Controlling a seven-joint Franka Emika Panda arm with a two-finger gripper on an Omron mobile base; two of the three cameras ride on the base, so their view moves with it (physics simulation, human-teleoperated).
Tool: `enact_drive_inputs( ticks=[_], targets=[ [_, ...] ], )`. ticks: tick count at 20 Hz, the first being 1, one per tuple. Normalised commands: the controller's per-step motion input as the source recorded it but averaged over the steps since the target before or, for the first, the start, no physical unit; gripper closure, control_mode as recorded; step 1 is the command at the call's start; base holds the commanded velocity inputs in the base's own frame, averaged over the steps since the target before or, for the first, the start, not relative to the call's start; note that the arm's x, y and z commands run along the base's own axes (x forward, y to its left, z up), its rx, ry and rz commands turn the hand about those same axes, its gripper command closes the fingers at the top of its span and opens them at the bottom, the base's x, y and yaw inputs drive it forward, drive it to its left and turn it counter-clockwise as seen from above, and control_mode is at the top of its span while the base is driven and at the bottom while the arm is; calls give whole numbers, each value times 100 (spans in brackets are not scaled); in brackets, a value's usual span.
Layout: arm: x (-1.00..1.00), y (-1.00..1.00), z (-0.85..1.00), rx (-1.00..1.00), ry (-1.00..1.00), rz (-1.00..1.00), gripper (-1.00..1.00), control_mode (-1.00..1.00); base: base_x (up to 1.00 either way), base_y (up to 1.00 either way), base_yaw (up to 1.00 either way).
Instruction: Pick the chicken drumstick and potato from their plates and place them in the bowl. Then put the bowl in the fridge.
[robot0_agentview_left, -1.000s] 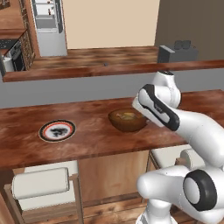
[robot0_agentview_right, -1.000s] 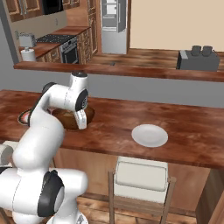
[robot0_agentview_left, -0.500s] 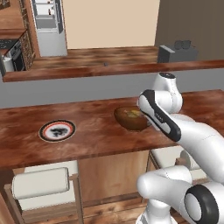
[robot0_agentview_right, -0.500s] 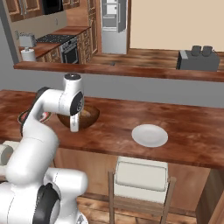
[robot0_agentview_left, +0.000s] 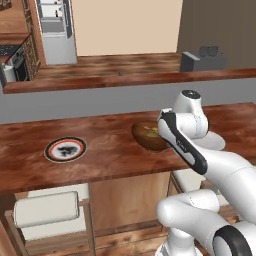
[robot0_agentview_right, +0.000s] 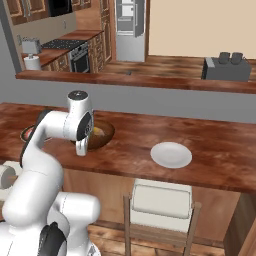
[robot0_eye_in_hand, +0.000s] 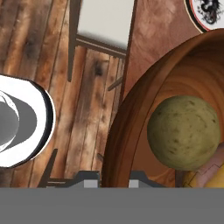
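The dark-brown wooden bowl (robot0_agentview_left: 148, 136) (robot0_agentview_right: 102, 134) (robot0_eye_in_hand: 131, 113) is at the counter's front part, tilted a little. My gripper (robot0_agentview_right: 81, 148) (robot0_eye_in_hand: 113, 176) is shut on its near rim. Inside the bowl lies the round olive-brown potato (robot0_eye_in_hand: 183, 132), and a bit of the golden chicken drumstick (robot0_eye_in_hand: 209, 178) shows beside it. The black-rimmed plate (robot0_agentview_left: 65, 149) (robot0_eye_in_hand: 209, 13) lies bare on the counter to the left, and the plain white plate (robot0_agentview_right: 171, 154) lies bare to the right. The light-grey fridge (robot0_agentview_left: 52, 27) (robot0_agentview_right: 130, 25) stands far back across the kitchen.
A raised wooden ledge (robot0_agentview_left: 125, 80) runs behind the counter, with a grey box-like unit standing in the room beyond it. Cushioned stools (robot0_agentview_left: 47, 210) (robot0_agentview_right: 162, 200) stand under the counter's front edge. A stove (robot0_agentview_right: 75, 55) and wooden cabinets line the back left.
The arm has swung its elbow round and the hand has turned, still shut on the bowl's rim. The bowl has shifted only slightly along the counter.
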Motion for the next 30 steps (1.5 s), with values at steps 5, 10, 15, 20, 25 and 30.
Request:
enact_drive_inputs(
  ticks=[5,10,15,20,25,30],
  targets=[
    [0,0,0,0,0,0,100,-100,0,0,0],
    [0,0,0,0,0,0,100,-100,0,0,0],
    [0,0,0,0,0,0,100,100,0,0,0],
    [0,0,0,0,0,0,100,100,0,0,0],
    [0,0,0,0,0,0,100,100,-1,0,0],
    [0,0,0,0,0,0,100,100,-64,-7,1]
  ],
)
